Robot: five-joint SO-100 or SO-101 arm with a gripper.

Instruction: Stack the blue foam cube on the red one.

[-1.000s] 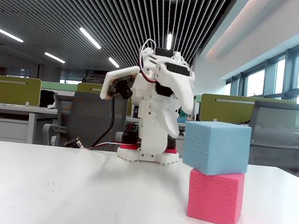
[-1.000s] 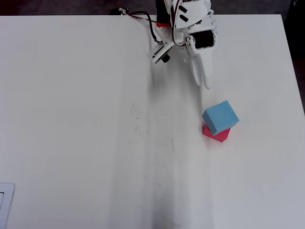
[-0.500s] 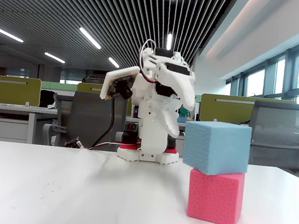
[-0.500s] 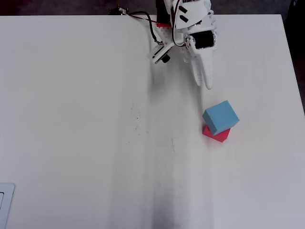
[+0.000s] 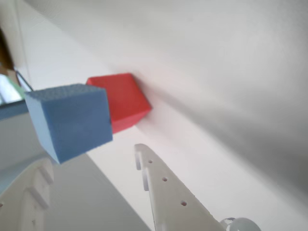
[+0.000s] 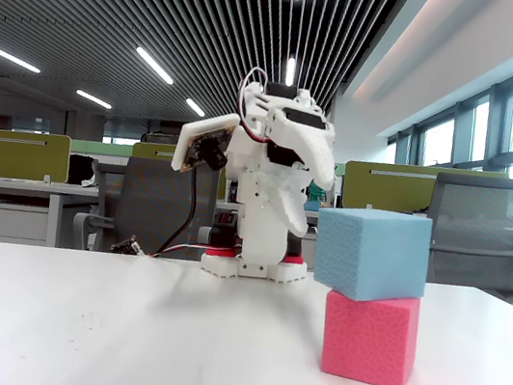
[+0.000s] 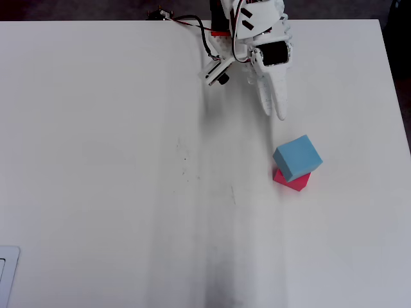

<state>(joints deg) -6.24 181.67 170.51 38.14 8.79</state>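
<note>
Blue foam cube (image 6: 371, 254) on the red one (image 6: 369, 337), twisted.
We see the pincer (image 7: 277, 110) closed, empty, well apart.

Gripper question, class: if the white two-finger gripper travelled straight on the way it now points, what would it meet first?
Probably the light blue foam cube stacked on the pinkish-red foam cube. In the overhead view the gripper points roughly toward them, apart from both. Depth is unclear, so it might touch the white table first.
</note>
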